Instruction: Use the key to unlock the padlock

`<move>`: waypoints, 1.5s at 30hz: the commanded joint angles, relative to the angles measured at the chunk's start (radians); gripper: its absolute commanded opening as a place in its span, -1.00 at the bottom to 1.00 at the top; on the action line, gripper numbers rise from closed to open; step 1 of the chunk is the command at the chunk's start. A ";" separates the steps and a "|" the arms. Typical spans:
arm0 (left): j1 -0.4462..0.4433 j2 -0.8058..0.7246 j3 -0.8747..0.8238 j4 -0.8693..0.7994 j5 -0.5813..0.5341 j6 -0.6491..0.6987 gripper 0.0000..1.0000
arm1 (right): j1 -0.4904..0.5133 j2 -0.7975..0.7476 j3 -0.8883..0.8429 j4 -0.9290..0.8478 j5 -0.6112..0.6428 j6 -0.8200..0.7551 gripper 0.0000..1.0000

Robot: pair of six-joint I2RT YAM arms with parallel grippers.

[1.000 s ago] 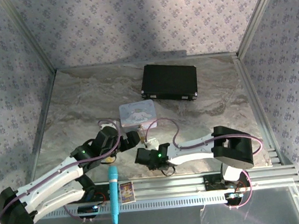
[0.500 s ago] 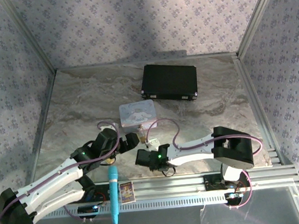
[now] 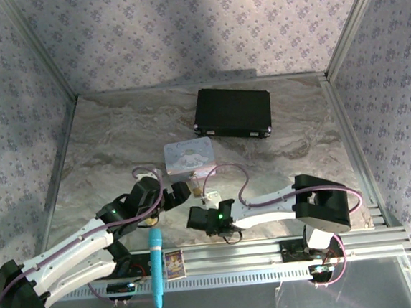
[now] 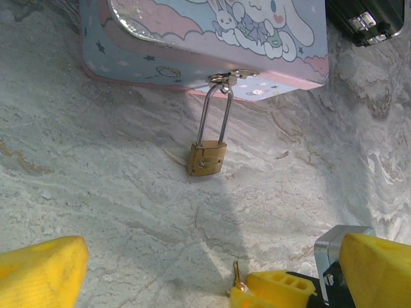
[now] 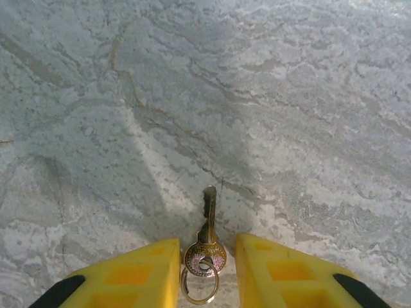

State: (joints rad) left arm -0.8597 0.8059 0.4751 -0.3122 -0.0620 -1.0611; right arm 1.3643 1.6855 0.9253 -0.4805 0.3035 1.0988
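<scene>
padlock (image 4: pixel 207 158) lying on marble counter (image 4: pixel 96 192), shackle hooked through hasp of pastel tin (image 4: pixel 192 38), left end effector (image 4: pixel 205 276) spread wide, empty, facing padlock, right end effector (image 5: pixel 207 256) part open around key's head, blade sticking out past fingertips

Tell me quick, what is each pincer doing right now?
Left pincer: open, holding nothing.
Right pincer: part open, closing around the key.

White arm links (image 3: pixel 63 253), black joints (image 3: pixel 17 300), purple cables (image 3: pixel 240 181), yellow fingers (image 5: pixel 128 274)
</scene>
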 commanded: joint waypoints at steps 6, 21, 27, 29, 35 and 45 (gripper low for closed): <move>-0.007 -0.021 -0.011 0.007 -0.018 -0.016 1.00 | 0.021 -0.013 -0.042 -0.060 -0.055 0.041 -0.57; -0.007 -0.028 -0.030 0.040 -0.026 -0.045 0.99 | 0.005 -0.078 -0.129 0.013 -0.087 0.033 -0.88; -0.008 -0.002 -0.033 0.071 -0.027 -0.047 1.00 | -0.029 -0.099 -0.108 -0.051 -0.077 -0.026 -0.82; -0.008 0.007 -0.029 0.076 -0.024 -0.045 1.00 | -0.039 -0.109 -0.096 -0.077 -0.074 -0.038 -0.76; -0.009 0.025 -0.020 0.076 -0.028 -0.031 1.00 | -0.045 -0.130 -0.067 -0.116 -0.060 -0.039 -0.61; -0.010 0.052 -0.016 0.091 -0.023 -0.028 1.00 | -0.039 -0.152 -0.053 -0.125 -0.046 0.005 -0.37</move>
State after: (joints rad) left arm -0.8604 0.8528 0.4438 -0.2394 -0.0761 -1.0973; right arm 1.3224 1.5551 0.8555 -0.5697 0.2394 1.0737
